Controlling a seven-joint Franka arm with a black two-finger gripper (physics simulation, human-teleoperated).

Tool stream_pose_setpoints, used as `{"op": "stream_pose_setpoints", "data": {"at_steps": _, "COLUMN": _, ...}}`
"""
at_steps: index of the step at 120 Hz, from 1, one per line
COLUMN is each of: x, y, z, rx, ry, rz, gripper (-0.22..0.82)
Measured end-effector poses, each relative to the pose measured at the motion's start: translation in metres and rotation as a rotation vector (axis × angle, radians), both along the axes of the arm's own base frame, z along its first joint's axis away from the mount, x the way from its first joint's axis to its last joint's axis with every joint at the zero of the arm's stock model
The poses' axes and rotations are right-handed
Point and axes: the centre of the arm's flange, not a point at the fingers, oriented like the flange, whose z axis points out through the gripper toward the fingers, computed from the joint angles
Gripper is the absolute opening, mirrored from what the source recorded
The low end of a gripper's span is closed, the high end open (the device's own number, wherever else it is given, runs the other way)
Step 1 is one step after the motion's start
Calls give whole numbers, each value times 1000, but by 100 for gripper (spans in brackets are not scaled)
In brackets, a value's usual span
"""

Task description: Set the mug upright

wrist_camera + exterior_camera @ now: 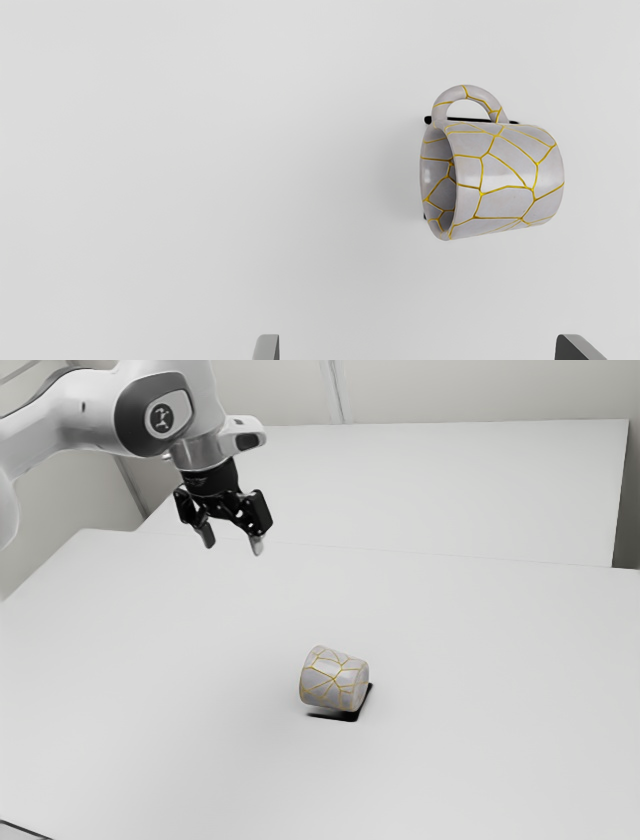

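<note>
High above the table, my gripper (232, 546) hangs with its two fingers wide apart and nothing between them. The mug (334, 680), pale grey with gold crack-like lines, lies on its side on the table, lower than the gripper and toward the exterior view's right. In the wrist view the mug (505, 180) shows its open mouth, its handle (465, 93) sticking out from the side of the body. The spread fingertips of the gripper (417, 347) are apart from the mug.
The white tabletop (160, 690) stretches around the mug. Behind it stands a pale raised panel or surface (450, 490). A dark-edged corner of something (22, 832) shows at the exterior view's lower left.
</note>
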Motion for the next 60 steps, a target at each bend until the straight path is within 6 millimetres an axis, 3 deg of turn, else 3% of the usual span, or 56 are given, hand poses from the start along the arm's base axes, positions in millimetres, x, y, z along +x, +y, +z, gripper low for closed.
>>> {"op": "stream_pose_setpoints", "data": {"at_steps": 32, "x": -4, "y": -9, "z": -5, "rx": -19, "ry": 7, "rz": -7, "gripper": 60}}
{"op": "stream_pose_setpoints", "data": {"at_steps": 60, "x": -13, "y": 0, "z": -50, "rx": -77, "ry": 53, "rz": 30, "gripper": 60}}
